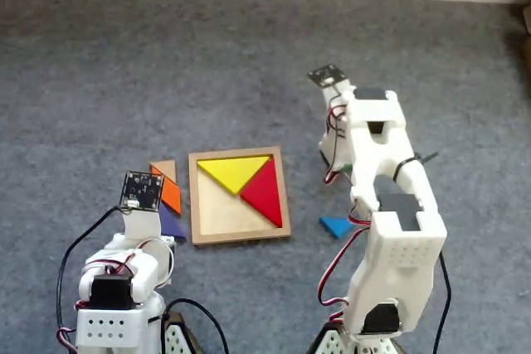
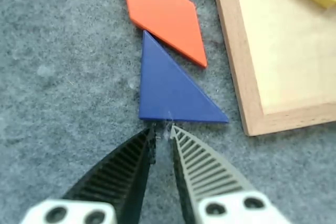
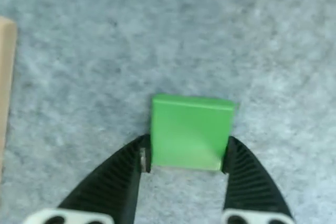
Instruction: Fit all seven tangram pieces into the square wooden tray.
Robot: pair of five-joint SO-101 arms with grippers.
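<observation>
wooden tray (image 1: 194, 205) at centre of high view on grey table (image 1: 99, 80); yellow triangle (image 1: 234, 172) and red triangle (image 1: 264, 191) inside, touching; orange parallelogram (image 2: 165, 11) and dark blue triangle (image 2: 168, 87) just left of tray; left tool (image 2: 163, 129) fingers nearly together, tips at dark blue triangle's edge; right tool (image 3: 187, 149) closing on green square (image 3: 191, 127), right of tray; light blue triangle (image 1: 336, 225) lower right of tray

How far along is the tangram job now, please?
Done: yellow triangle and red triangle lie in the tray. Being grasped: green square between the jaws of the right gripper. Left: orange parallelogram, dark blue triangle, wooden triangle and light blue triangle on the carpet.
</observation>
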